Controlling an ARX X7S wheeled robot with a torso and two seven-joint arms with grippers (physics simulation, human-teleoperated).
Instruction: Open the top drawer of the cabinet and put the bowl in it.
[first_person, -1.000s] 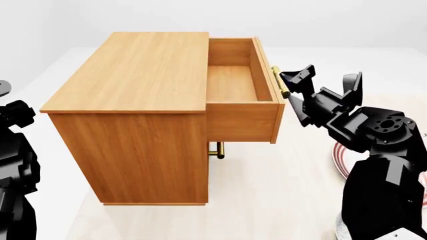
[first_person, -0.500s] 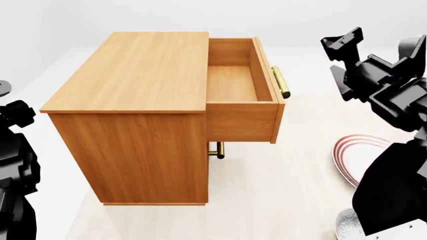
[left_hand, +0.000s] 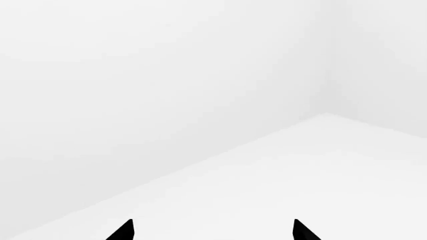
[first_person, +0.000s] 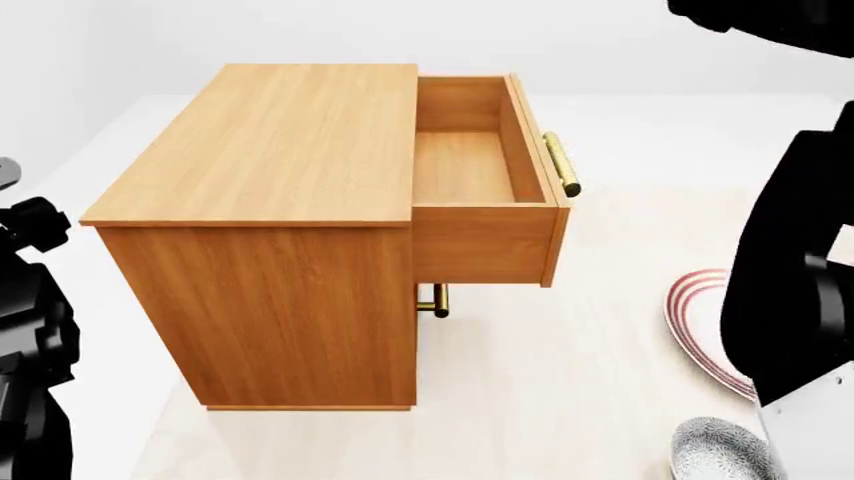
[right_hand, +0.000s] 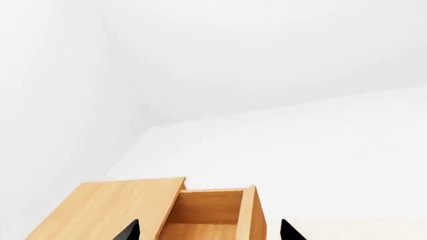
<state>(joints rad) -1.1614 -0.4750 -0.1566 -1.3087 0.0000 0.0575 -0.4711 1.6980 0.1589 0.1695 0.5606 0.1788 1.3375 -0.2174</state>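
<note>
Bowl (first_person: 722, 452) sitting on the floor beside the red-ringed plate (first_person: 694, 318), well below the raised right gripper (right_hand: 208, 231) with fingertips parted, top drawer (first_person: 481, 170) of cabinet (first_person: 267, 240) standing open, left gripper (left_hand: 212, 231) likewise spread, holding nothing.

The head view looks steeply down and forward from close by, with the cabinet (first_person: 267, 230) filling the left and centre of the frame and the top drawer (first_person: 481, 175) pulled out to the right. The right wrist view looks from higher and farther, catching the same cabinet (right_hand: 113, 210) and top drawer (right_hand: 213, 212) along its lower edge. The left wrist view faces only blank white surfaces.
</note>
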